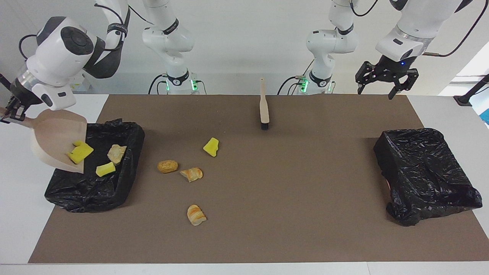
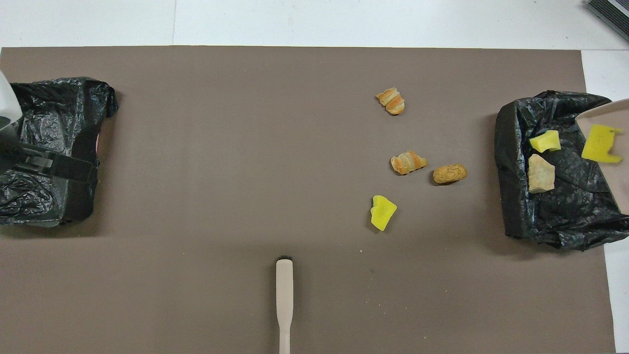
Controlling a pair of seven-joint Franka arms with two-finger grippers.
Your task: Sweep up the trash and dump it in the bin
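- Where the surface ends on the right arm's side, a black-lined bin holds two scraps: a yellow sponge chunk and a pale tan bread-like piece.
- A beige dustpan hangs tilted over that bin's outer edge, mouth down toward it, with a yellow sponge piece lying near its lip.
- A second black-lined bin sits at the left arm's end of the surface; nothing shows inside it.
- Four scraps of trash lie loose on the brown mat, toward the right arm's end: a yellow sponge wedge, nearest the robots; a golden-brown nugget with a striped bread piece just beside it; and another striped bread piece, farthest from the robots.
- A beige hand brush with black bristles lies alone on the mat close to the robots, midway between the arms.
- The right gripper has its fingers closed on the dustpan's handle, off the mat's edge.
- The left gripper waits in the air near the bin at its own end, fingers spread wide, holding nothing.
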